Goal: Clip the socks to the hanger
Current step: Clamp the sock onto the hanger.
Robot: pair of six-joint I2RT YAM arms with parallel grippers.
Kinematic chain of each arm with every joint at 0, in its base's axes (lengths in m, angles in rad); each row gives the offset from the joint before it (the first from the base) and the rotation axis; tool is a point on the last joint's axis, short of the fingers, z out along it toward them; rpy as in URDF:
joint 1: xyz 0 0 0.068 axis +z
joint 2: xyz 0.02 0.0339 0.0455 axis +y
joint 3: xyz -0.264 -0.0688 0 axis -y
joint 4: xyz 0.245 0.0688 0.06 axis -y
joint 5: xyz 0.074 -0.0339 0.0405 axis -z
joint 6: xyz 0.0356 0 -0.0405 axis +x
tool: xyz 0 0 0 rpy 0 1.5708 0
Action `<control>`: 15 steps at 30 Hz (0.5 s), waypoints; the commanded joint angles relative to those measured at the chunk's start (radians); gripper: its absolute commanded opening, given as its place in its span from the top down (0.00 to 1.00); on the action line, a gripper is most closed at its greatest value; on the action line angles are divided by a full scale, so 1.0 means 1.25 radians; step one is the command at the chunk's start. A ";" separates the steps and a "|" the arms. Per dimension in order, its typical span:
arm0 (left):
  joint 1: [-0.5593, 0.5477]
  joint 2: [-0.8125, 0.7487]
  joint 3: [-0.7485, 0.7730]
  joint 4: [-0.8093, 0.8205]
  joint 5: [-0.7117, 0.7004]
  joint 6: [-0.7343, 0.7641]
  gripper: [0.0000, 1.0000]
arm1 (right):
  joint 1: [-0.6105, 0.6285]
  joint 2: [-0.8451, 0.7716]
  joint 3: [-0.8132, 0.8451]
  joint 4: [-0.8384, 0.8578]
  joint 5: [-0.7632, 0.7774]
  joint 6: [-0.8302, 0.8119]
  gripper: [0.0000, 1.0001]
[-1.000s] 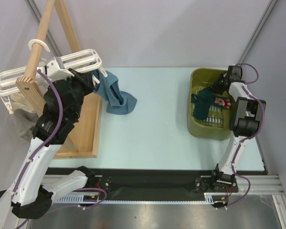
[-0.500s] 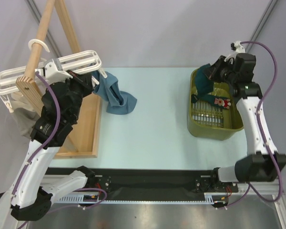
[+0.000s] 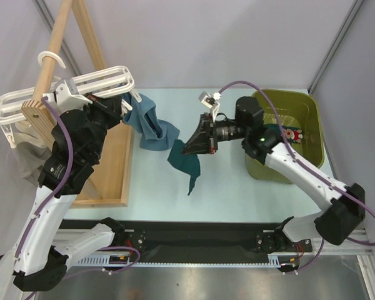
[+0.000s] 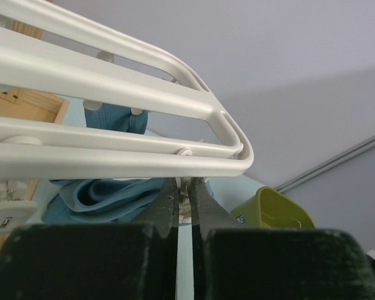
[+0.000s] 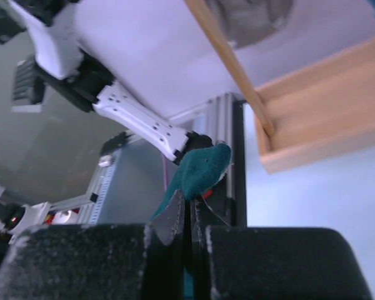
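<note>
My right gripper [image 3: 189,149] is clamped on a dark teal sock [image 3: 186,165], which hangs long toward 6 o'clock over mid-table. The white hanger [image 3: 106,78] lies at 10 o'clock from it. There my left gripper [image 3: 122,107], the nearer one, seems pinched on a clip [image 4: 185,211].

The table [image 3: 151,182] bears a wooden rack [image 3: 127,169] and green basket [image 3: 281,92]; seemingly, one blue sock [image 3: 153,128] hangs from the hanger.

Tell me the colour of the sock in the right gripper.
Dark teal-green sock; it shows best in the top external view.
</note>
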 commanded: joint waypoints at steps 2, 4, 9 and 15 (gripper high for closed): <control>-0.006 -0.002 -0.011 -0.019 0.097 -0.042 1.00 | 0.039 0.116 0.024 0.470 -0.135 0.296 1.00; -0.006 -0.005 -0.011 -0.020 0.102 -0.046 1.00 | 0.047 0.176 0.058 0.631 -0.134 0.397 1.00; -0.006 -0.004 -0.009 -0.022 0.115 -0.061 1.00 | 0.043 0.353 0.160 0.975 -0.069 0.743 1.00; -0.006 -0.004 -0.014 -0.020 0.131 -0.083 1.00 | 0.055 0.464 0.253 1.078 -0.033 0.854 1.00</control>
